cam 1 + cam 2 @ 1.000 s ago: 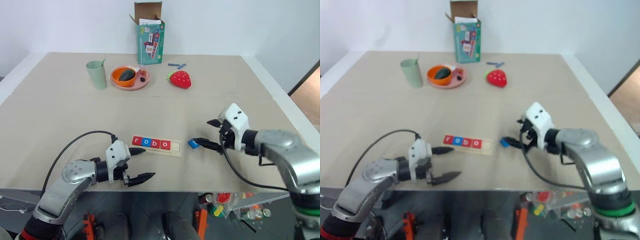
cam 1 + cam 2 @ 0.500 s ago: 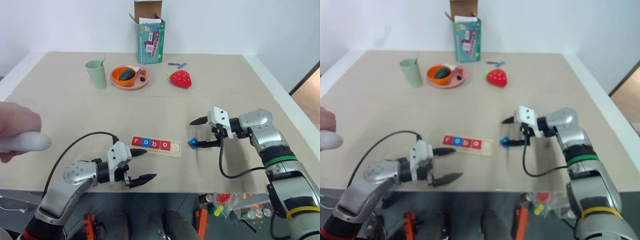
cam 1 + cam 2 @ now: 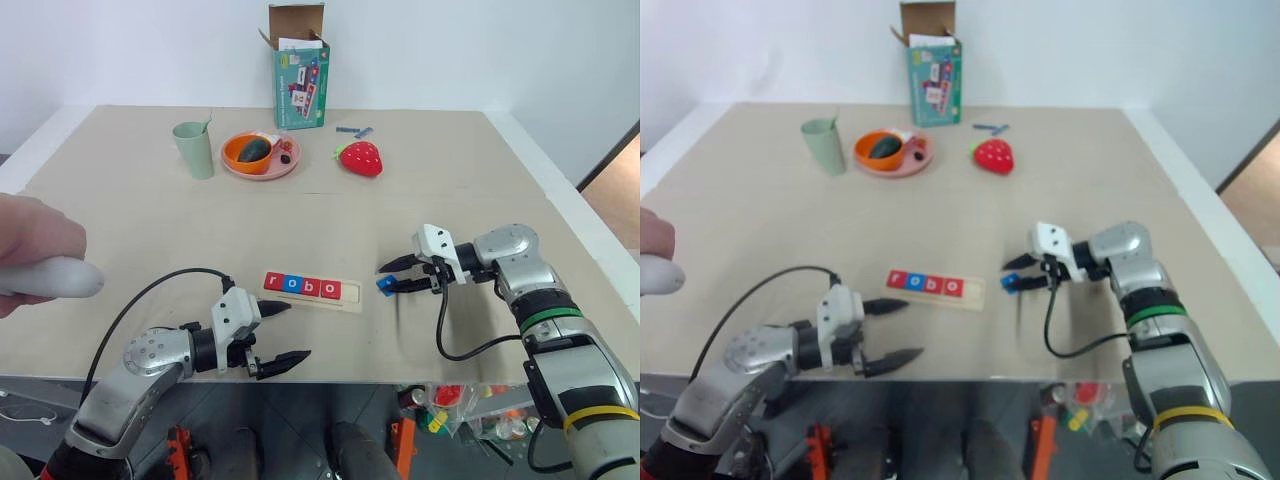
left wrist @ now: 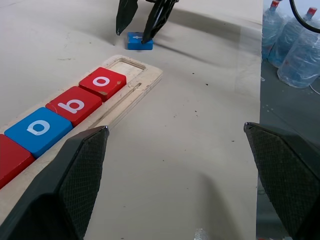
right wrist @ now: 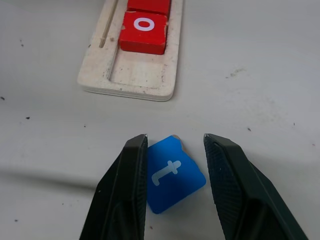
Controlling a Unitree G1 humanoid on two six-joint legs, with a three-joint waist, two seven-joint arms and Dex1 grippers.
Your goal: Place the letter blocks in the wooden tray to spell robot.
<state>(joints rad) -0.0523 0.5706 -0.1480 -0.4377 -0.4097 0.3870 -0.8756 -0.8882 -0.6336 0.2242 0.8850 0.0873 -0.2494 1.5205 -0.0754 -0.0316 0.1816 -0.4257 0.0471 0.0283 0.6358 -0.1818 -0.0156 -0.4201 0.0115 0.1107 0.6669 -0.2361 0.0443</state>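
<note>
Four letter blocks (image 3: pixel 302 287) sat in the long pale-wood tray (image 3: pixel 349 302) on the beige worktop (image 3: pixel 150 230), end slot empty. Right hand (image 5: pixel 174 150) was nearer, fingers open around the small blue "t" tile (image 5: pixel 171 173) just beside that end. Left hand (image 3: pixel 281 333) gaped wide, holding nothing.

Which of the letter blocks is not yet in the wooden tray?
The blue t block, lying on the table between the right claw's fingers; the r, o, b, o blocks already sit in the wooden tray.
</note>
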